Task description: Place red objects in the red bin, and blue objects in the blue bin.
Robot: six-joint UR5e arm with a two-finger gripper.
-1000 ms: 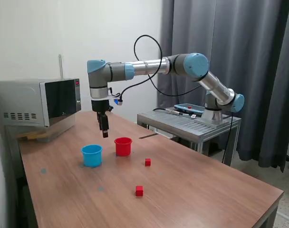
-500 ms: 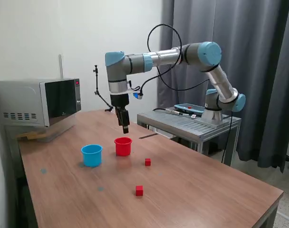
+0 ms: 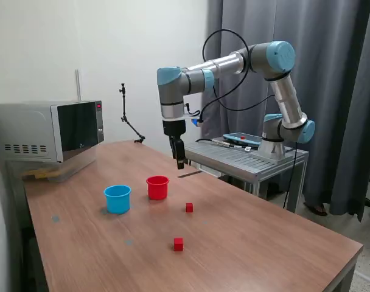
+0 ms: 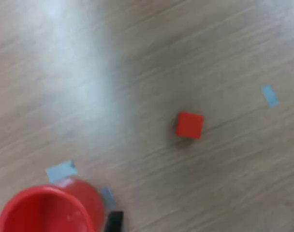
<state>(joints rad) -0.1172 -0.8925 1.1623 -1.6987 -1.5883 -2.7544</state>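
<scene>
We see open tabletop (image 3: 246,243) all around the red cup (image 3: 157,187). The blue cup (image 3: 117,199) stands just beside it toward the exterior view's left. Two red cubes (image 3: 189,207) (image 3: 178,244) lie apart from it on bare wood. The microwave (image 3: 48,131) blocks the far corner, well beyond it.

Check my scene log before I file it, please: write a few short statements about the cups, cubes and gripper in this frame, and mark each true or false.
1. Two red cubes lie on the table, one nearer the cups and one closer to the exterior camera. True.
2. The red cup lies tipped on its side. False: it stands upright.
3. The gripper holds a red cube. False: nothing shows between its fingers.
4. The light blue cup stands on the exterior view's left of the red cup. True.
5. The gripper is lowered into the blue cup. False: it hangs above the table, off to the exterior view's right of both cups.
</scene>
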